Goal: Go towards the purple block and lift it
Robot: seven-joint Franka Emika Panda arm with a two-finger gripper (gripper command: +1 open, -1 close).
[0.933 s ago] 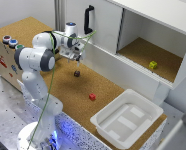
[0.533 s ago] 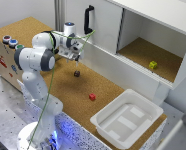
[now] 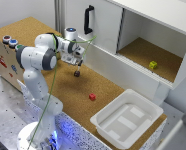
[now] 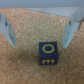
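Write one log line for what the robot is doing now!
phase: approach | gripper: open, jaws either side, above purple block | block: on cork board, not lifted

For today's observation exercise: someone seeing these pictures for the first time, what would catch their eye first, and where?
The white robot arm reaching over the cork table, its gripper open just above the purple block. In the wrist view that block sits between the fingers, showing yellow letters. A white tray stands at the exterior view's right.

The robot's white arm [image 3: 37, 75] bends over at the top and reaches out sideways. Its gripper [image 3: 77, 64] points down. In the wrist view the two jaws stand wide apart.
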